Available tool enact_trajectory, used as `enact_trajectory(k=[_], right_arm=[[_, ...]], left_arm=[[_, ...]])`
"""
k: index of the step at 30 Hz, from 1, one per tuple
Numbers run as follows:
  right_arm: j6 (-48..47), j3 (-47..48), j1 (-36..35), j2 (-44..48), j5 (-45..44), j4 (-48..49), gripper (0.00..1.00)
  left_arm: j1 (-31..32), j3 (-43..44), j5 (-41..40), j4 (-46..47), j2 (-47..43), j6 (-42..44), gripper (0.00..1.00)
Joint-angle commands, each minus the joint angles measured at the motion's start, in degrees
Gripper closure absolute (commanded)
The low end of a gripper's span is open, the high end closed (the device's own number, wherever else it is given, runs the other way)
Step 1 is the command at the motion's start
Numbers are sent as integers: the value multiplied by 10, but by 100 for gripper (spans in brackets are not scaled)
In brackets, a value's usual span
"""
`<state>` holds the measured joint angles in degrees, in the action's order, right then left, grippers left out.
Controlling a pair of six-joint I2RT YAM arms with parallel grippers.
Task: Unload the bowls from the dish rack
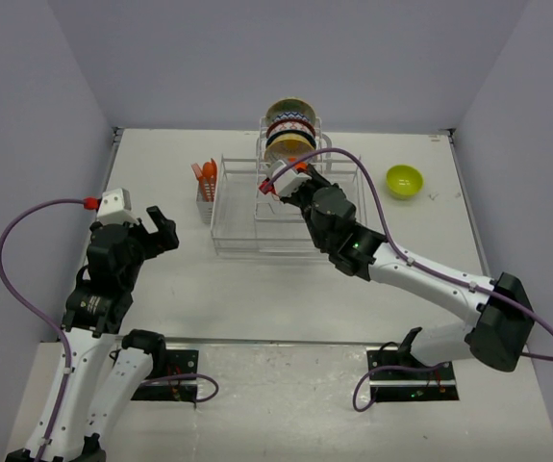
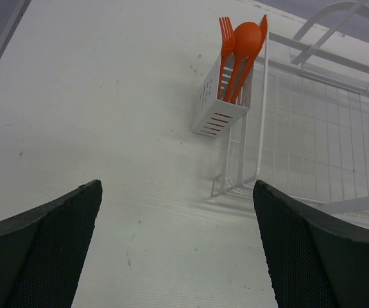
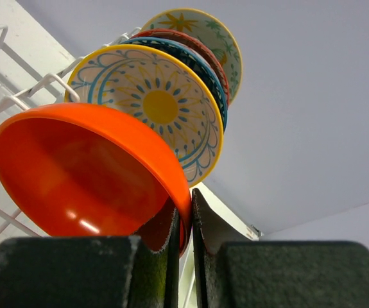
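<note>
Pinching orange bowl [image 3: 88,173] rim in dish rack [image 1: 247,248], right hand [image 3: 187,215] clamped; left hand [image 2: 176,192] wide.

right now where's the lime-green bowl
In the top view the lime-green bowl sits alone on the table at the far right, to the right of the dish rack and apart from it.

Bowls [image 1: 289,130] upright in dish rack [image 1: 240,218]

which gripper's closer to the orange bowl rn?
Right. The right gripper is clamped on the rim of the orange bowl in the dish rack. The left gripper hangs open over the table, outside the rack's left side near the cutlery holder.
</note>
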<state>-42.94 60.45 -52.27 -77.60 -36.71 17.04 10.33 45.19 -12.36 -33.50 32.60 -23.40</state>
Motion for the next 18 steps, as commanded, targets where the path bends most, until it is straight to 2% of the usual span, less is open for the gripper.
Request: enact_trajectory(k=[1,12,18], right_arm=[[-7,7,0,31,-22,75,100],[-7,13,0,48,-40,91,100],[56,23,0,92,-18,40,100]], left_arm=[[4,-3,6,27,-3,8,0],[4,-2,9,27,-1,9,0],[4,-3,12,28,1,10,0]])
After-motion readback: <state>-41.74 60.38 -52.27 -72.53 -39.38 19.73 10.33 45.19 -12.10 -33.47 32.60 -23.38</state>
